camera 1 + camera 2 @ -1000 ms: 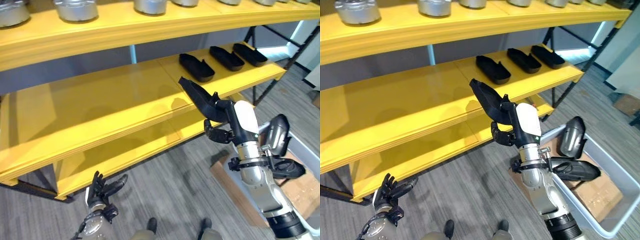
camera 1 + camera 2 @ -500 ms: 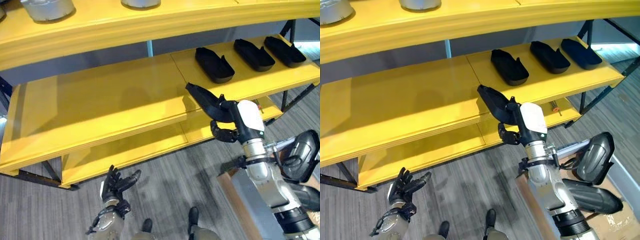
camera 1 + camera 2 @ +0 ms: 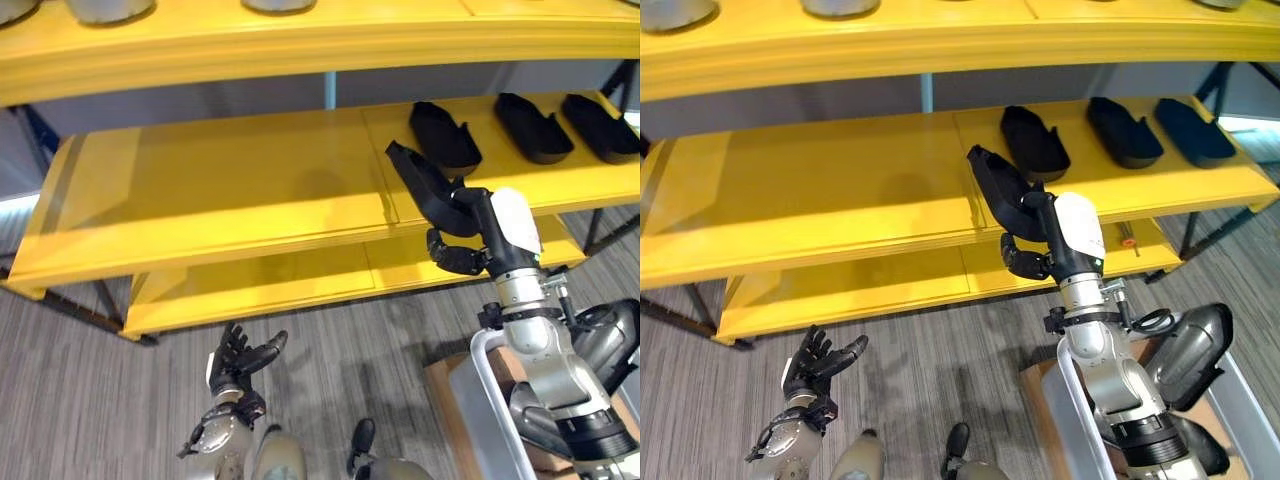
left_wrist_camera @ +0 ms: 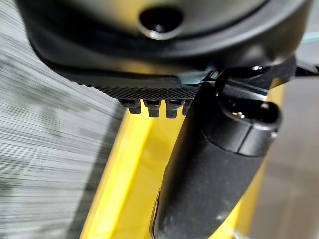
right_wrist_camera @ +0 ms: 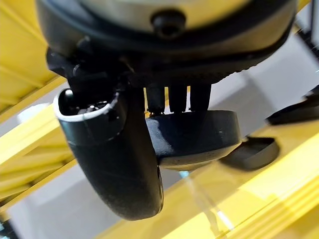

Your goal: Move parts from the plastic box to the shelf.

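My right hand (image 3: 462, 256) is shut on a long black moulded part (image 3: 420, 185), fingers on its far upper side and thumb beneath. In the right wrist view the part (image 5: 194, 134) sits between thumb and fingers. It hangs tilted over the front edge of the yellow middle shelf (image 3: 230, 190), just left of three similar black parts (image 3: 443, 135) lying in a row. The grey plastic box (image 3: 1070, 400) stands at lower right with dark parts (image 3: 1190, 350) in it. My left hand (image 3: 240, 360) hangs low over the floor, fingers spread open.
A top shelf (image 3: 300, 40) carries metal cylinders (image 3: 100, 8). A lower yellow shelf (image 3: 260, 285) runs beneath the middle one. The middle shelf's left two thirds are bare. A cardboard box (image 3: 440, 385) sits by the plastic box.
The view has shifted along the shelf. My right hand still holds the black part, now a little higher and further over the middle shelf's front edge. The left hand stays low and open.
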Robot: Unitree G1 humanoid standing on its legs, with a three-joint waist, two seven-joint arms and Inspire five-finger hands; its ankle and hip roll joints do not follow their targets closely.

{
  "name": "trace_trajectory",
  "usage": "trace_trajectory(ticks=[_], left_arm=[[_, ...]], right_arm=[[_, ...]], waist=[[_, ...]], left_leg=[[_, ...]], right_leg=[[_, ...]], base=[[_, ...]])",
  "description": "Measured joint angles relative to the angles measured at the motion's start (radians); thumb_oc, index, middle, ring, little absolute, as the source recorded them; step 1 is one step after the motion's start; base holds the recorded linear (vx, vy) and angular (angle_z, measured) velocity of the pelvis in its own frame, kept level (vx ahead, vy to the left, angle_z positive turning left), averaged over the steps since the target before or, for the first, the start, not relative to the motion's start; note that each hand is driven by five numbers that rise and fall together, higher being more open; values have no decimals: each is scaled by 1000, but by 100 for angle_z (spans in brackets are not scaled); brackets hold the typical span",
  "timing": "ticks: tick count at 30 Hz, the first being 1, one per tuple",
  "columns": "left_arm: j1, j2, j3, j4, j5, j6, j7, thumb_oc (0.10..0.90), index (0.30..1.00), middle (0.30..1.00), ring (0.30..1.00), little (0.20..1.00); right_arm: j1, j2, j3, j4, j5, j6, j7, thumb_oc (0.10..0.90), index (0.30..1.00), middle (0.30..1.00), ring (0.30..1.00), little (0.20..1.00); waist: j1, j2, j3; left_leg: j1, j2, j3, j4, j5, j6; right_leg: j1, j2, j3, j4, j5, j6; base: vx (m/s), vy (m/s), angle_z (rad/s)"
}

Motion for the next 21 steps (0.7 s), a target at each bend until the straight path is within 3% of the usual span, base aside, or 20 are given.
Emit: trace_trajectory(ticks=[2, 4, 6, 8, 11, 12, 13, 17, 21], left_arm=[[8, 0, 2, 7, 0, 9, 0, 900, 1000, 1000, 1000, 1000], [15, 3, 8, 8, 1, 10, 1, 900, 1000, 1000, 1000, 1000], [14, -1, 7, 9, 1, 10, -1, 900, 1000, 1000, 1000, 1000], [15, -5, 6, 9, 1, 10, -6, 900, 1000, 1000, 1000, 1000], [-25, -1, 3, 8, 2, 9, -9, 900, 1000, 1000, 1000, 1000], [-38, 5, 0, 12, 2, 9, -8, 900, 1000, 1000, 1000, 1000], [-77, 10, -13, -9, 2, 9, -7, 900, 1000, 1000, 1000, 1000], [-109, 42, -27, -67, -1, 9, 16, 900, 1000, 1000, 1000, 1000], [-68, 56, -26, -47, 2, 6, 32, 900, 1000, 1000, 1000, 1000]], right_arm=[[-5, 11, 2, 0, -1, -4, 0, 400, 300, 300, 300, 300], [-4, 28, 11, 0, -1, -6, 1, 400, 300, 300, 300, 300], [0, 36, 16, 0, -4, -2, 3, 400, 300, 300, 300, 300], [27, 41, 12, -1, -5, -1, 3, 400, 300, 300, 300, 300], [34, 41, 0, -2, -14, 10, 3, 400, 300, 300, 300, 300], [37, 47, -2, -2, -19, 19, 3, 400, 300, 300, 300, 300], [46, 43, -11, -10, -23, 21, 3, 400, 300, 300, 300, 300], [11, 46, 16, -19, -23, 24, 4, 400, 300, 300, 300, 300], [-4, 46, 26, -34, -23, 23, 20, 400, 300, 300, 300, 300]], waist=[[6, 20, 10], [9, 33, 14], [23, 54, 26], [18, 66, 26], [-1, 72, 23], [0, 64, 23], [-1, 55, 20], [26, 51, 19], [38, 51, 19]], left_leg=[[-13, 50, 90, -110, 35, -8], [-7, 71, 99, -187, 58, -12], [42, 61, 80, -199, 85, -6], [112, 35, 76, -197, 88, -2], [122, 4, 85, -159, 86, 15], [127, -14, 97, -151, 75, 35], [126, -66, 104, -133, 55, 74], [128, -156, 134, -107, 19, 133], [128, -191, 129, -98, 0, 161]], right_leg=[[3, 28, -6, -5, -1, 7], [6, 49, -2, -6, -7, 16], [32, 58, 33, -6, -7, 12], [74, 50, 56, -6, -23, 31], [90, 19, 76, 12, -45, 69], [86, -2, 85, 33, -58, 87], [63, -62, 108, 89, -78, 110], [12, -167, 162, 207, -125, 146], [-33, -209, 160, 324, -132, 159]], base=[[219, 169, 17], [174, 141, -11], [326, 310, -55], [282, 293, -46], [175, 215, -21], [149, 227, 1], [189, 298, 18], [122, 201, 5], [92, 204, 17]])
